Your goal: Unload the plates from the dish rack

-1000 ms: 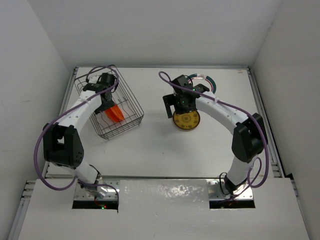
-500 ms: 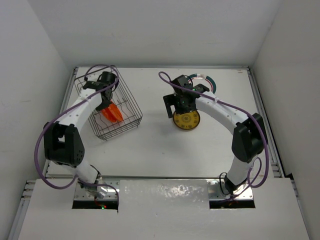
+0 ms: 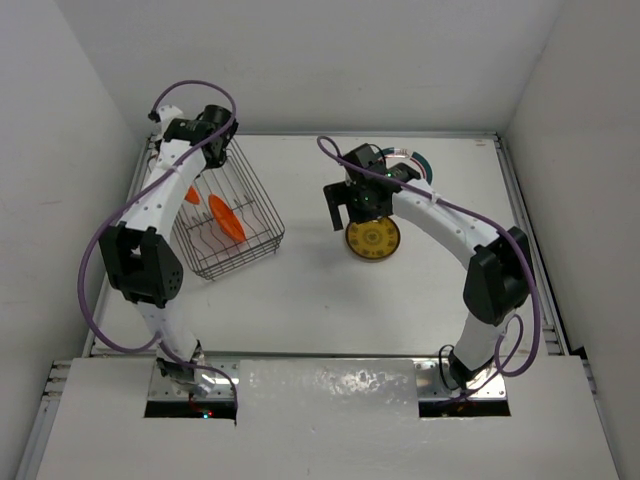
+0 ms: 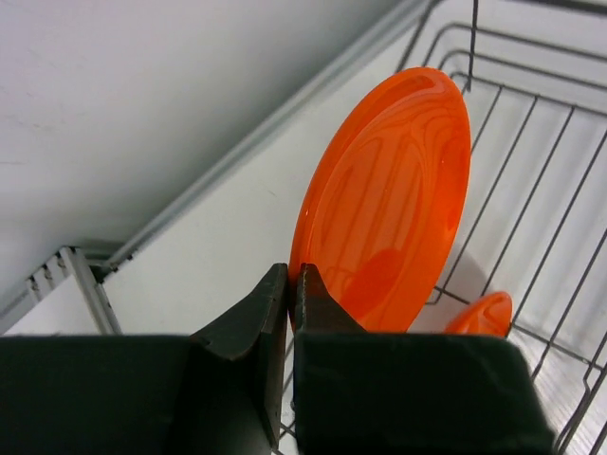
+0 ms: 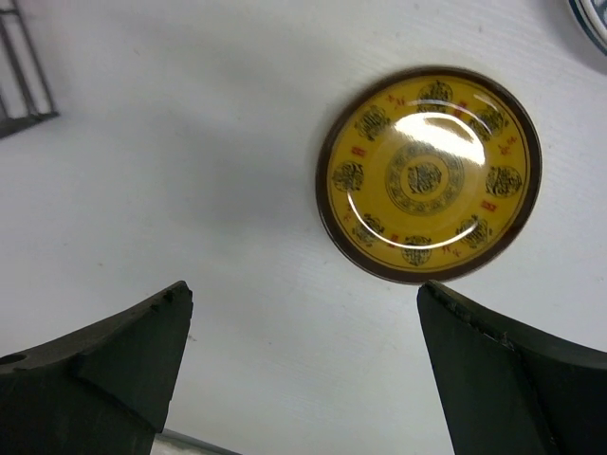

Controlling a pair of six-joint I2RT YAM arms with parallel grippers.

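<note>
Where the right hand [image 5: 302, 294] hangs spread open and empty, right of the centre of the table [image 3: 320, 300], a yellow plate [image 5: 429, 174] lies flat beneath it. Toward the far left corner: dish rack [image 3: 240, 255], one orange plate [image 4: 480, 313] standing inside; left hand [image 4: 292, 280] clamped on the lower rim of another, the held plate [image 4: 379, 209], up over the rack. Likely light, rigid, glossy and slippery, chippable; a firm rim pinch suits.
</note>
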